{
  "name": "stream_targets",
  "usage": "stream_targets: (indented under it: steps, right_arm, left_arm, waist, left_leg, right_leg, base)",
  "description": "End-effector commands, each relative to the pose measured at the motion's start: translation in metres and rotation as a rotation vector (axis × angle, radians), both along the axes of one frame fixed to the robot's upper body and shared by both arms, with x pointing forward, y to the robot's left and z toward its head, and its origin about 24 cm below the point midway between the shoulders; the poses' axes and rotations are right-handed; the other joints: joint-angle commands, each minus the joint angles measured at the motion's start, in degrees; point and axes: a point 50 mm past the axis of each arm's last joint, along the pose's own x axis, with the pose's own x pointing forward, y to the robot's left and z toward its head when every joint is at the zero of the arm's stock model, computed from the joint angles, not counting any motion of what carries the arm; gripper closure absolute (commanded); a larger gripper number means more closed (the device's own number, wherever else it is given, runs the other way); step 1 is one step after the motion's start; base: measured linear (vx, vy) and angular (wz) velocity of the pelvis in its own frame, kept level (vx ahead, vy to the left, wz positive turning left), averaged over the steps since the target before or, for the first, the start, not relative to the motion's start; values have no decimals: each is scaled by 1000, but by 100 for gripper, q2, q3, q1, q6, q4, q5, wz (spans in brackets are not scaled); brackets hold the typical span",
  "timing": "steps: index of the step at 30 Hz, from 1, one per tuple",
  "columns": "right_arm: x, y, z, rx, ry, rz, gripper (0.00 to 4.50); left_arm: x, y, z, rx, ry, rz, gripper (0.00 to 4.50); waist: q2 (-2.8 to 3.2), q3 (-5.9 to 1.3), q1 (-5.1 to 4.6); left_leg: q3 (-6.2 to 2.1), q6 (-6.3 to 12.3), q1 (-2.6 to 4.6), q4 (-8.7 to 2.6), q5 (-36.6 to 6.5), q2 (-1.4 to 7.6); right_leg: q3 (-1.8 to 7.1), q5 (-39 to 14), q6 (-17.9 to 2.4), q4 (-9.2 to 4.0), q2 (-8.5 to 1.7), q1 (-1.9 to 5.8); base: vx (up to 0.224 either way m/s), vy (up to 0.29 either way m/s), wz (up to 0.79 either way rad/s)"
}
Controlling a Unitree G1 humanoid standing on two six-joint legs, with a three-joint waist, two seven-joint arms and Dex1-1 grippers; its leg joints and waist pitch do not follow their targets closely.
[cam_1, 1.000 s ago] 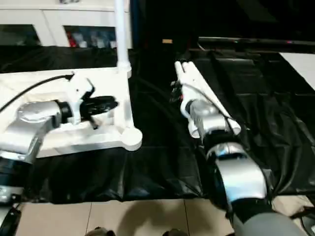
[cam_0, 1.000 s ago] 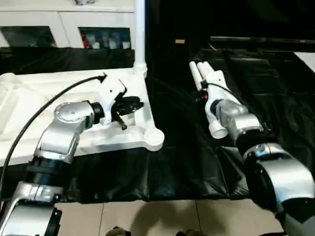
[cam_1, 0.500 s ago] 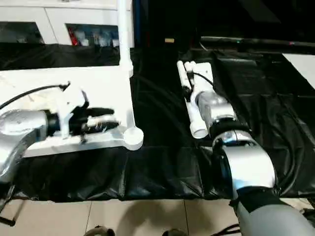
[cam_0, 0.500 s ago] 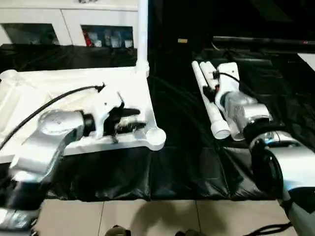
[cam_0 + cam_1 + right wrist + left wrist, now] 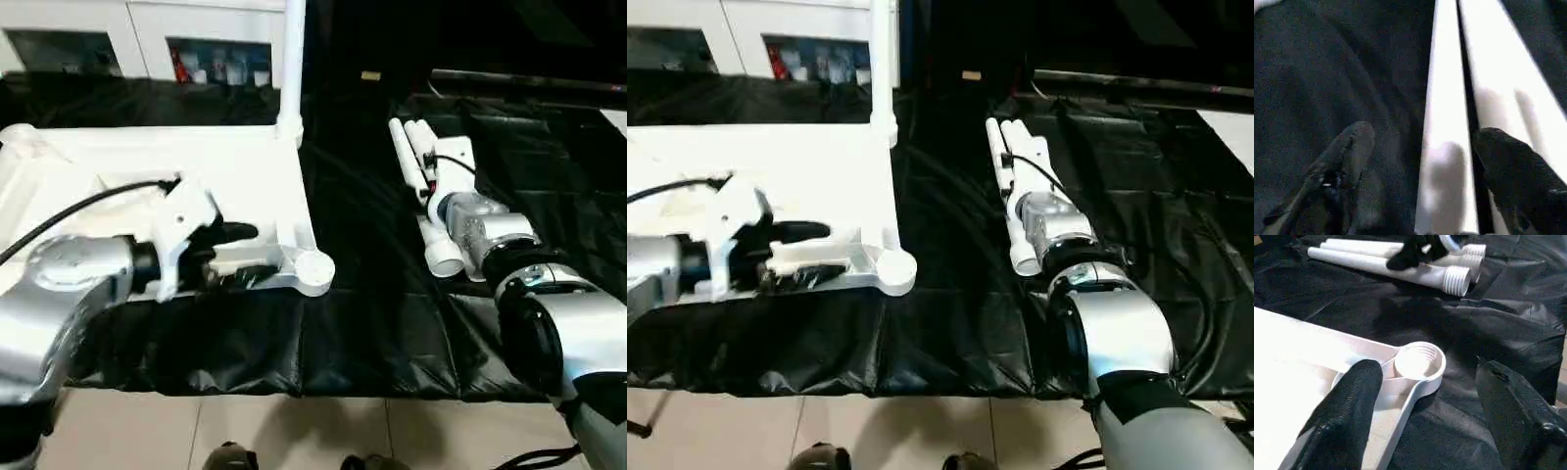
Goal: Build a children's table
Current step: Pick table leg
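Rounded silver forearm shells joined by black rings are seen on both arms, each ending in a white wrist bracket fed by a thin black cable behind the left pincer [image 5: 231, 257] and right pincer [image 5: 1422, 178], both black-fingered.

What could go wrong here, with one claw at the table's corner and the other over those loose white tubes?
The right claw is open over the loose legs, which lie side by side; closing could pinch two or roll one away. The left claw straddles the table top's near rim beside an empty corner socket; a push might shift it on the black sheet.
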Motion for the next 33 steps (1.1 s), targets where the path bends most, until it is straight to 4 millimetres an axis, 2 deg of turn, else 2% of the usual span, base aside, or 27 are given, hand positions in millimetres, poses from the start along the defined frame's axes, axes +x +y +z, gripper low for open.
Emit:
stream_targets:
  steps: [1,3,5,8,11,17,19,20,23,24,25,27,30,32,33]
  right_arm:
    - [0,-2,1,-6,24,-16,75]
    - [-1,0,-1,9,60,-17,75]
    - [-2,0,-3,15,78,-18,75]
    - [-3,-1,-4,16,93,-29,75]
    - [-5,-5,-7,30,127,-62,75]
    - [-12,-11,-14,74,227,-87,75]
    - [-14,-14,-16,90,255,-97,75]
    - [-14,-16,-16,102,261,-101,102]
    - [-15,-17,-16,127,268,-106,114]
    - [-15,-18,-16,135,271,-107,139]
    - [-15,-19,-16,143,273,-110,146]
    - [-15,-19,-15,158,276,-112,150]
    - [-15,-21,-13,161,277,-111,190]
    - [-15,-22,-13,165,271,-111,195]
    - [-15,-22,-13,166,270,-110,200]
  left_arm:
    - [-5,0,4,12,-4,-13,67]
    - [-12,0,2,22,24,-40,57]
    - [-13,-1,3,16,19,-40,32]
    - [-14,-1,5,12,15,-46,21]
    - [-14,-1,7,26,13,-52,21]
    - [-12,-1,10,30,16,-50,21]
    - [-11,-1,12,32,13,-49,21]
    - [-11,-1,12,30,14,-49,15]
    - [-10,-1,13,31,16,-50,15]
    - [-10,-1,13,31,17,-52,15]
    - [-10,-1,14,30,20,-54,15]
    - [-10,0,14,31,26,-55,15]
    - [-11,2,14,48,40,-58,15]
    - [-8,2,13,52,38,-46,15]
    - [-8,3,13,52,37,-45,15]
  waist:
    - [47,-363,-22]
    - [19,-346,-29]
    - [27,-332,-29]
    - [21,-311,-31]
    - [16,-287,-31]
    - [12,-292,-23]
    - [-7,-295,-22]
    - [-5,-295,-18]
    - [-16,-295,-16]
    - [-8,-294,-14]
    - [-37,-309,-15]
    - [-35,-325,-7]
    - [-50,-352,-4]
    - [-86,-410,1]
    - [-77,-410,6]
  left_leg:
    - [-64,-84,106,-379,-914,158]
    - [-63,-102,108,-385,-955,157]
    - [-62,-148,113,-392,-988,155]
    - [-65,-217,119,-398,-1057,158]
    - [-68,-250,122,-407,-1079,153]
    - [-65,-254,115,-398,-941,146]
    - [-62,-253,112,-398,-934,147]
    - [-60,-265,111,-395,-945,148]
    - [-65,-280,115,-400,-996,158]
    - [-65,-284,120,-401,-1012,158]
    - [-63,-286,115,-398,-974,156]
    - [-60,-281,114,-389,-894,153]
    - [-54,-261,105,-376,-778,152]
    - [-45,-254,109,-360,-670,156]
    - [-45,-252,108,-356,-634,153]
  right_leg:
    - [293,-672,-1099,-325,-386,275]
    - [295,-750,-1057,-330,-387,273]
    - [298,-808,-1041,-339,-385,263]
    - [302,-842,-1030,-342,-390,259]
    - [305,-838,-1003,-346,-383,253]
    - [307,-650,-1039,-323,-382,277]
    - [304,-663,-1040,-326,-381,284]
    - [304,-712,-1039,-330,-390,283]
    - [304,-832,-1014,-339,-401,279]
    - [304,-864,-1011,-345,-404,275]
    - [302,-849,-1011,-340,-400,288]
    - [304,-776,-1022,-325,-404,292]
    - [297,-664,-1046,-305,-399,301]
    - [295,-581,-1055,-290,-407,329]
    - [296,-543,-1062,-283,-410,325]
  base:
    - [0,0,0]
    - [0,0,0]
    - [0,0,0]
    - [0,0,0]
    - [0,0,0]
    - [0,0,0]
    - [0,0,0]
    - [0,0,0]
    - [0,0,0]
    - [0,0,0]
    - [0,0,0]
    - [0,0,0]
    - [0,0,0]
    - [0,0,0]
    - [0,0,0]
